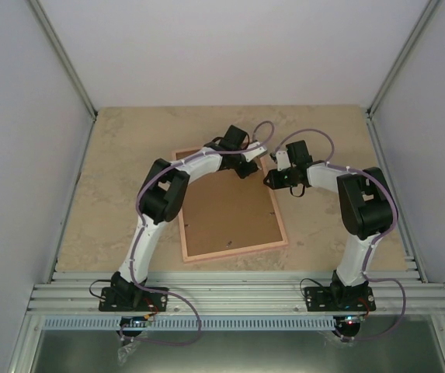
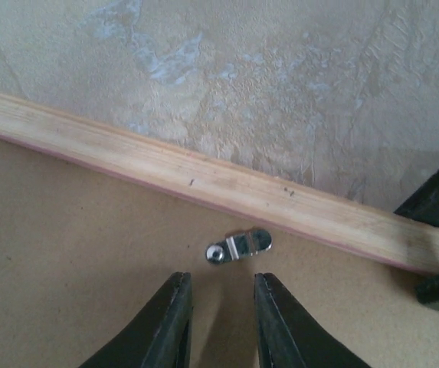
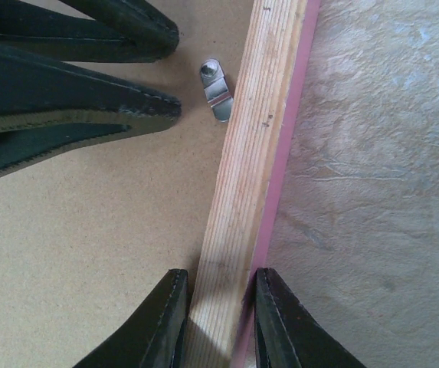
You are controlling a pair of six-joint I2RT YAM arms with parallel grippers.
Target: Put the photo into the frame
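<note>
The frame (image 1: 238, 250) lies face down on the table, its bare wood back up and a pink edge showing. A brown backing board (image 1: 230, 210) fills it. The photo is hidden. My left gripper (image 2: 221, 280) hovers open over the board at the frame's far right corner, nothing between its fingers, just short of a small metal turn clip (image 2: 239, 246). My right gripper (image 3: 221, 274) is shut on the frame's right rail (image 3: 253, 138), one finger on the board side, the other against the pink outer edge. The left gripper's fingers (image 3: 89, 77) point at the clip (image 3: 216, 90).
A beige stone-patterned table (image 1: 113, 171) lies under everything, enclosed by grey walls at left, right and back. An aluminium rail (image 1: 238, 291) carrying both arm bases runs along the near edge. The two wrists are close together above the frame's far right corner.
</note>
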